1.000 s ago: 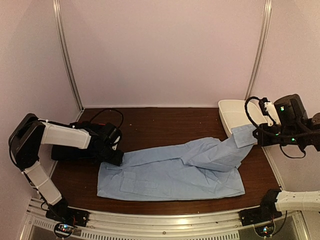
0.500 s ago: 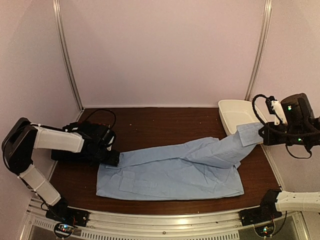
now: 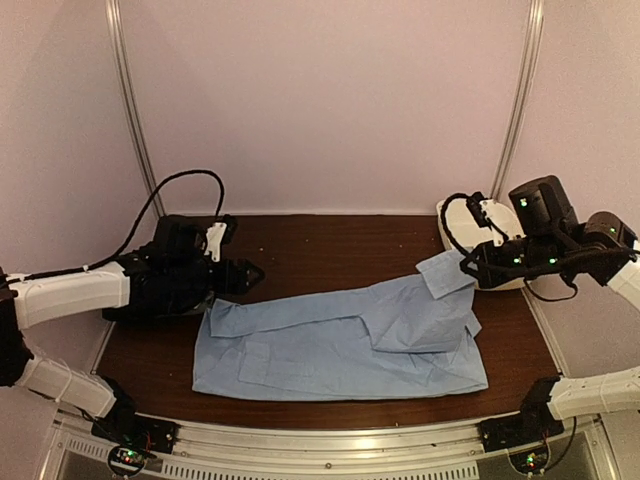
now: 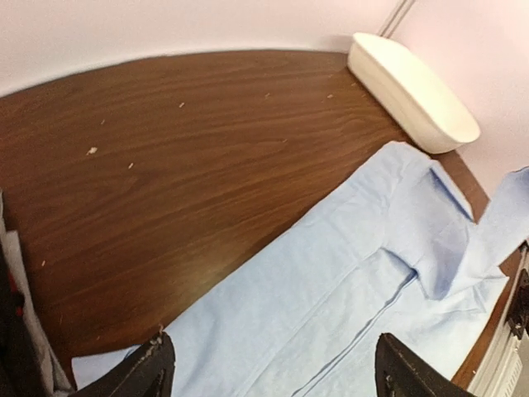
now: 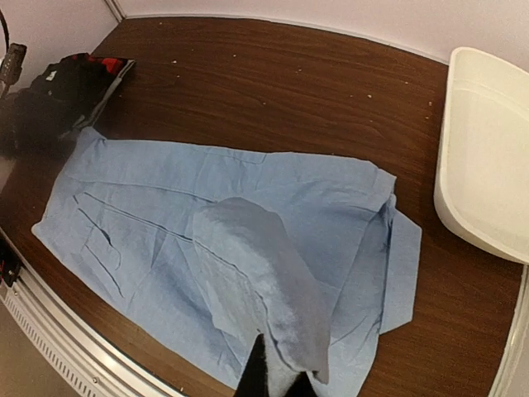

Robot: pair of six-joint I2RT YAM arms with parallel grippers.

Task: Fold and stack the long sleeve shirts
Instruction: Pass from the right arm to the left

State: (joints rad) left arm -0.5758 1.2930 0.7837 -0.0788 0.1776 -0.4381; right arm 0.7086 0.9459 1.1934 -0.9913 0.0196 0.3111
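Observation:
The light blue long sleeve shirt [image 3: 330, 350] lies spread flat across the front of the table. My right gripper [image 3: 468, 272] hangs above its right end, shut on the sleeve cuff [image 3: 443, 274]. In the right wrist view the lifted sleeve [image 5: 264, 281] drapes from my right gripper [image 5: 279, 376] down onto the shirt's body. My left gripper [image 3: 252, 272] hovers above the shirt's left end, open and holding nothing. In the left wrist view my left gripper [image 4: 277, 376] spans the blue shirt [image 4: 347, 281]. The black shirt [image 5: 78, 78] lies bunched at the far left, partly hidden under my left arm.
A white oval tub [image 3: 470, 228] stands at the back right corner, just behind my right gripper, and shows again as the tub [image 4: 413, 87] [image 5: 483, 149] in both wrist views. Bare brown table [image 3: 330, 250] lies behind the shirt. Walls close in on three sides.
My left gripper let go of the shirt's left corner, opened wide and rose back from it. My right gripper carried the sleeve leftward over the shirt's body.

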